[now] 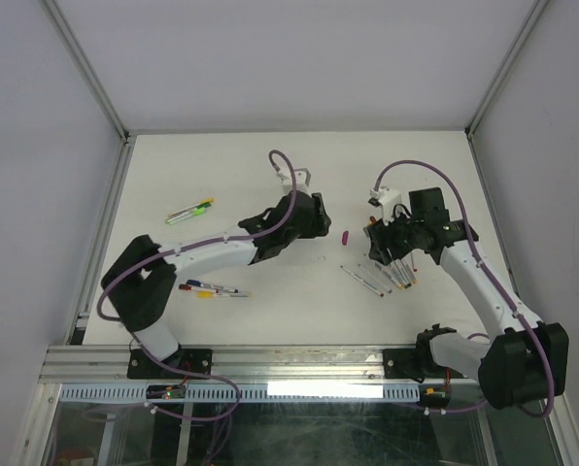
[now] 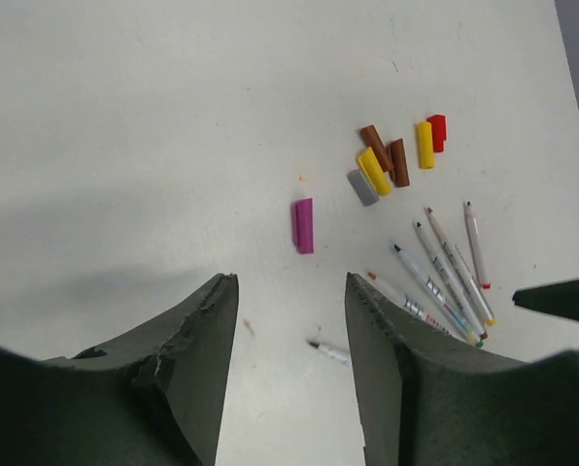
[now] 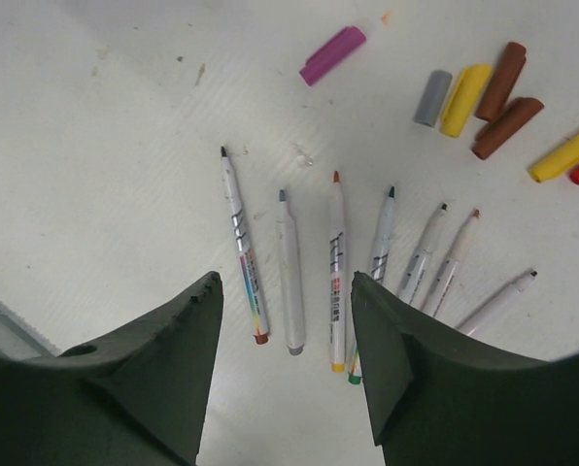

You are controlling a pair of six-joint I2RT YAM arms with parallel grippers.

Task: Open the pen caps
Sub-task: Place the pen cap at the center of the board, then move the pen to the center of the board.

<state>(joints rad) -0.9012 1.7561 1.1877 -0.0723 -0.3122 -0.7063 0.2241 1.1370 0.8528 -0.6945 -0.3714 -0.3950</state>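
A purple pen cap (image 2: 302, 225) lies loose on the white table, just ahead of my left gripper (image 2: 289, 286), which is open with nothing between its fingers. Further right lies a cluster of pen caps (image 2: 387, 163): grey, yellow, brown and red. From above, the purple cap (image 1: 345, 237) sits between the two grippers. My right gripper (image 3: 285, 286) is open and hovers over a row of several uncapped pens (image 3: 289, 272) with bare tips. The same caps (image 3: 463, 85) lie beyond those pens. One uncapped pen tip (image 2: 328, 351) shows on the table beneath my left fingers.
Two more groups of pens lie on the left side of the table, one at the back (image 1: 190, 211) and one nearer the front (image 1: 212, 289). A metal rail (image 1: 289, 361) runs along the near edge. Walls close in the table on the left, back and right.
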